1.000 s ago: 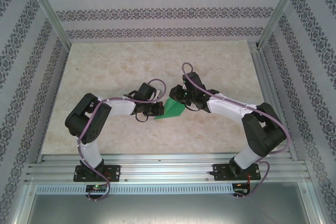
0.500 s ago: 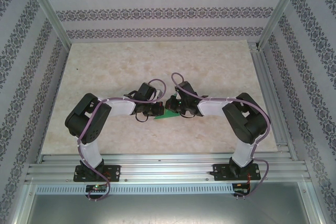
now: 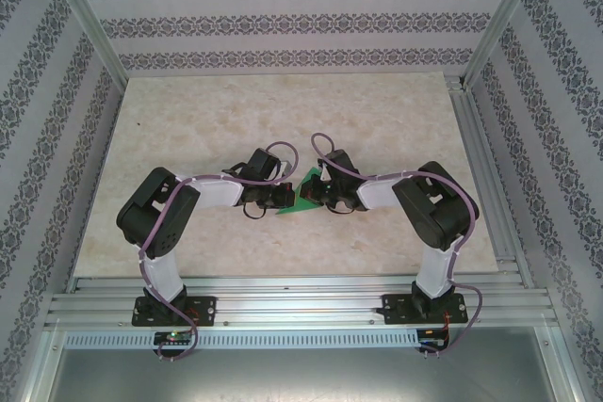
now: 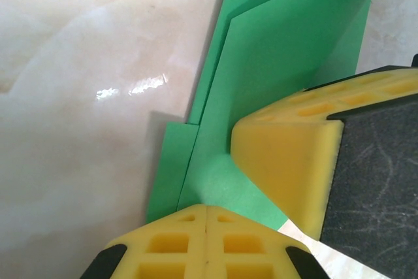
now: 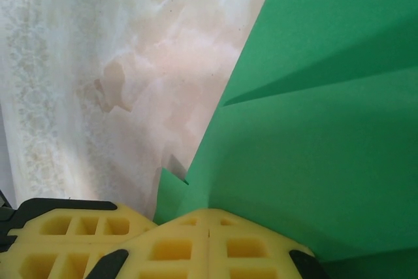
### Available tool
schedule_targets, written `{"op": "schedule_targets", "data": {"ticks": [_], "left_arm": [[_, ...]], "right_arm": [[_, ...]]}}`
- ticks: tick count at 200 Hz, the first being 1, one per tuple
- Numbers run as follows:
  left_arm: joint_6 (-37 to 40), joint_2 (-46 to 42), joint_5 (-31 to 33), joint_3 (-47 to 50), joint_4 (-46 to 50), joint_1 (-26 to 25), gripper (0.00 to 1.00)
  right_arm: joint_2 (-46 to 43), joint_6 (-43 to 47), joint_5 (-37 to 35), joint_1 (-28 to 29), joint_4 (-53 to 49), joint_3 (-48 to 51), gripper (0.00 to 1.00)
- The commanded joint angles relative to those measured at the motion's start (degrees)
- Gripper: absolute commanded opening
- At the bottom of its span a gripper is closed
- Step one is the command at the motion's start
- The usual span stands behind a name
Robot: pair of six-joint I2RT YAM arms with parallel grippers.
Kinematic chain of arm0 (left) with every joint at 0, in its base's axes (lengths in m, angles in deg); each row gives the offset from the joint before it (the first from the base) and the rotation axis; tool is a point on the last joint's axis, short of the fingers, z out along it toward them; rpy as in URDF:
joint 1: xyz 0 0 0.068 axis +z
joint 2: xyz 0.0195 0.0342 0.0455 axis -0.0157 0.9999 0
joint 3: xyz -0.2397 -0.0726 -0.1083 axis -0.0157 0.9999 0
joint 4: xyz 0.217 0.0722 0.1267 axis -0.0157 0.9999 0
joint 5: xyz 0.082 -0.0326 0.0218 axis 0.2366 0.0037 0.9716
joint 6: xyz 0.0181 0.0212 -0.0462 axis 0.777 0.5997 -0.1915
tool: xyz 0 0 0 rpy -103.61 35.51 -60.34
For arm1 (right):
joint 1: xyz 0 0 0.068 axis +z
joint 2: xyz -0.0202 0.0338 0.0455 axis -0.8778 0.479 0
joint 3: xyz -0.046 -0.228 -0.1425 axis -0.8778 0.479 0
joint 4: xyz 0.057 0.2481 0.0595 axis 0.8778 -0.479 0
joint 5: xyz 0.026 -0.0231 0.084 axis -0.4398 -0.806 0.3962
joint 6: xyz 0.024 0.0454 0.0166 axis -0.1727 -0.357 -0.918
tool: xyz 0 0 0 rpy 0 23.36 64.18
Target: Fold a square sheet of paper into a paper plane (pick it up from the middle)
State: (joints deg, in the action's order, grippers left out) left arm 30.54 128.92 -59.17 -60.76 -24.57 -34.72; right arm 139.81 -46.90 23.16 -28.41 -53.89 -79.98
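At mid-table, slightly toward the near edge, found the left gripper [image 3: 284,199] clenched on the paper [image 3: 304,202]. Confirmed from the left wrist: saw yellow pads [image 4: 176,246] pressed together with no gap at the seam, a green corner pinched between them. Found the right gripper [image 3: 317,194] likewise clamped on the paper from the right side. Confirmed from the right wrist: saw its pads closed tight, the green sheet running in under their tips. Noted one right finger [image 4: 287,161], yellow with black backing, lying against the top layer just beside the left pads. Recorded both grippers tip to tip, nearly touching, with the paper between them. Judged the paper partly folded: several overlapping layers, straight creased edges offset from one another. Seen from above as a small green triangle, mostly covered by the two grippers. Could not tell whether flat on the table [image 3: 188,120] or raised off it. Noted the table's pale marbled surface all around the paper. Noted the left arm [image 3: 160,218] reaching in from near left, the right arm [image 3: 433,214] from near right, elbows bent outward.
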Motion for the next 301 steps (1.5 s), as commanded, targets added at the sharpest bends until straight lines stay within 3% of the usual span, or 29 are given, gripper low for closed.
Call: {"op": "schedule_targets", "data": {"ticks": [1, 97, 200, 243, 269, 301], "left_arm": [[2.26, 2.36, 2.02, 1.79, 6.78, -0.39, 0.0], [4.41, 3.05, 1.79, 3.07, 8.84, -0.37, 0.0], [4.33, 2.84, 0.69, 2.77, 8.4, -0.37, 0.0], [3.62, 2.48, 0.1, 2.12, 7.49, -0.38, 0.0], [3.19, 2.36, -0.17, 1.89, 6.71, -0.38, 0.0], [2.76, 2.37, -0.09, 2.03, 6.02, -0.4, 0.0]], "right_arm": [[2.03, 2.24, -1.56, -1.28, 0.86, 1.39, 0.0], [-0.14, 9.16, -1.07, -8.92, -4.61, -0.69, 0.02], [-1.32, 10.83, -3.72, -19.6, -5.52, -1.7, 0.02], [-14.21, 11.51, -7.04, -18.07, -9.04, -0.02, 0.04], [-19.57, 11.28, -9.95, -13.08, -11.99, 1.33, 0.06], [-18.92, 7.87, -11.08, -5.9, -11.48, 1.65, 0.06]]}}
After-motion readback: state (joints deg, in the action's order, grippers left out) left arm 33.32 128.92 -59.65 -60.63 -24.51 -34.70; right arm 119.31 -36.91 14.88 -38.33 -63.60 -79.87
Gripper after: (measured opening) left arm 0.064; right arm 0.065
